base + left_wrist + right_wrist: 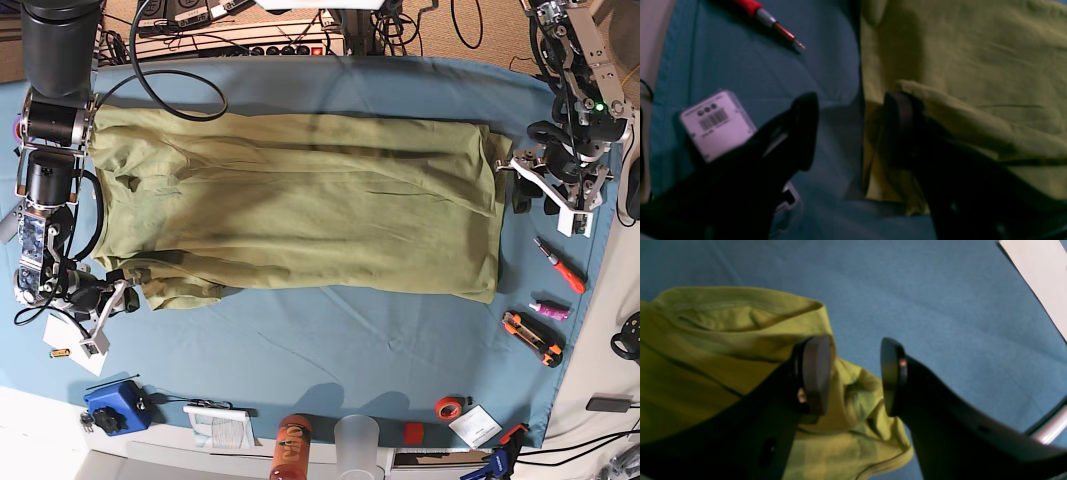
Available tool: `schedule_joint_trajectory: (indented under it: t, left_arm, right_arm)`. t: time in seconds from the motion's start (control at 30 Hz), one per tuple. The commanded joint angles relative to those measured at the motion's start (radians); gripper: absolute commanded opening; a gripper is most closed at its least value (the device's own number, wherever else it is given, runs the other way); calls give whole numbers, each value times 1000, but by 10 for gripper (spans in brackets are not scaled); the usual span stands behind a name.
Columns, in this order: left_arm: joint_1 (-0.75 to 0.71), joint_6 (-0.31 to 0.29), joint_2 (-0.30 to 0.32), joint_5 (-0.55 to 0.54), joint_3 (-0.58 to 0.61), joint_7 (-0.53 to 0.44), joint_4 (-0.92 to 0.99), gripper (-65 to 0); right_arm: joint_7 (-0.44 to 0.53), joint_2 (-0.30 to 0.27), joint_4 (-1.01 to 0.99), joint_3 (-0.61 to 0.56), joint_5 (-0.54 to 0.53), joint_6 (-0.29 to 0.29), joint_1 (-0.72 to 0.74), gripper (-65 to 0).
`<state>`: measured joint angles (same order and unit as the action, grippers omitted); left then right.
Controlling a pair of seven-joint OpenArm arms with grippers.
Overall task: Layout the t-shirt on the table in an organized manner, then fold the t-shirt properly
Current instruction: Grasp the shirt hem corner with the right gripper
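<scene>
The olive t-shirt (300, 215) lies spread wide across the teal table (330, 340), wrinkled, with its lower left sleeve bunched. My left gripper (530, 195) hovers at the shirt's right edge. In the left wrist view this gripper (853, 133) is open; the t-shirt (973, 66) has its edge in the gap, and a fold lies against the right finger (900, 126). My right gripper (118, 298) sits at the bunched sleeve. Up close it (853, 376) is open above the rumpled t-shirt (706, 350), with a bit of cloth showing between the fingertips.
A red screwdriver (560, 265) lies by the left arm, also seen at the top as the screwdriver (768, 20). An orange knife (530, 335), red tape (450, 407), a plastic cup (358, 440), an orange bottle (290, 445) and a blue box (112, 405) line the edges.
</scene>
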<state>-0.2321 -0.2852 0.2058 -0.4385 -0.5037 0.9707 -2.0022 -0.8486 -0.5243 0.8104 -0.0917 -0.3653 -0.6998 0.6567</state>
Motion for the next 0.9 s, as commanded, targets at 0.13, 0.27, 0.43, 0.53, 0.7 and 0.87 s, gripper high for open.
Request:
schedule_joint_trajectory:
  t: [0.13,0.27,0.43,0.53,0.7,0.87]
  left_arm:
    - [8,-3,10,-11,-3,-22,-16,-330]
    - [8,-3,10,-11,-3,-21,-16,-330]
    - [7,-3,10,-11,-3,-21,-16,-330]
    - [8,-3,10,-11,-3,-22,-16,-330]
    - [8,-3,10,-11,-3,-21,-16,-330]
    - [8,-3,10,-11,-3,-21,-16,-330]
  right_arm:
    - [-62,-19,14,7,-12,2,36,-401]
    - [-101,-19,14,6,-12,2,35,-401]
    - [-101,-19,14,6,-11,2,35,-401]
    - [-11,-19,14,6,9,2,35,-401]
    - [56,-7,11,6,82,2,35,-401]
    - [129,23,-23,6,131,2,-2,-401]
